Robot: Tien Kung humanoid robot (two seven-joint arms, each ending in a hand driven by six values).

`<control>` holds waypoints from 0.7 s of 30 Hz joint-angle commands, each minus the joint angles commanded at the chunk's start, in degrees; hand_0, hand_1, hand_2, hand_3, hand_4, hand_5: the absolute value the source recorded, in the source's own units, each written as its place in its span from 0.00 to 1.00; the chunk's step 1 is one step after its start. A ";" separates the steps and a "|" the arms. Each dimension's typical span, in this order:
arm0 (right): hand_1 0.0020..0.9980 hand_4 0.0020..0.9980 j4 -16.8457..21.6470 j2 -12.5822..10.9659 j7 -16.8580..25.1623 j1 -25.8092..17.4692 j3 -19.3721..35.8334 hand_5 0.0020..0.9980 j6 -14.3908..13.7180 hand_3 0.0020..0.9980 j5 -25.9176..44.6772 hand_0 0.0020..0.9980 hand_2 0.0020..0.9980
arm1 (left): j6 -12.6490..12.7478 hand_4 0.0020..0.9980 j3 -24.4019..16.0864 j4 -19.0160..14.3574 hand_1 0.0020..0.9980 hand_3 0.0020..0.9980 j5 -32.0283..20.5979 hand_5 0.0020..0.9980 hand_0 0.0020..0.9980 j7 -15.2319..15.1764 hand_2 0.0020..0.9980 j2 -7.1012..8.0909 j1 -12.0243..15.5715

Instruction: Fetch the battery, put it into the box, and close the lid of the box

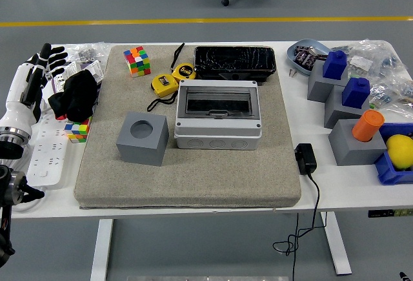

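On the white desk (193,213) one thick beige mat (193,171), rough and felt-like, with rounded corners. In its middle one grey plastic box (218,132), rectangular, with its clear dark lid (218,103) shut flat. Left of the box, near but apart, one grey cube (143,140) with a round hole in the top. Behind the box one black glossy tray (235,60), and two yellow tape measures (164,84) close together. Two colour cubes in all: one (136,60) on the mat's far left corner, one (77,129) off the mat beside a black crumpled cloth (76,95). At the right, three grey blocks (352,146); two blue stepped pieces (355,91) on the two far blocks. Standing upright in the near block, one orange cylinder (368,124), smooth and round. Cannot tell for sure whether this is the battery; not in the box, well apart from it. Also one yellow round thing (400,150) in a blue bin (390,174), one blue-grey bowl (297,52), some clear plastic bags (387,68), one black adapter (305,158) with a cable going over the near edge, and one white power strip (48,155) at the left. Above that strip the left hand (39,68), white with black fingers (51,52) stretched out and apart, gripping nothing.
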 joint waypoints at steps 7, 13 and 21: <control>0.54 1.00 0.00 -0.13 1.18 -0.40 1.09 0.72 -1.78 0.47 -0.34 0.64 0.52 | 0.15 1.00 0.99 0.11 0.80 0.75 -0.14 0.98 0.78 -0.02 0.77 -0.46 -0.15; 0.16 0.84 0.00 -0.27 3.63 -0.05 -5.06 0.55 -9.43 0.19 2.66 0.21 0.21 | -0.12 1.00 2.30 1.51 0.80 0.75 -0.10 0.98 0.78 0.35 0.77 -0.59 -1.29; 0.01 0.59 0.00 -0.12 9.32 0.51 -9.45 0.38 -22.79 0.06 7.58 0.00 0.11 | 0.01 1.00 3.50 1.37 0.80 0.75 0.20 0.98 0.78 0.28 0.77 -1.04 -2.55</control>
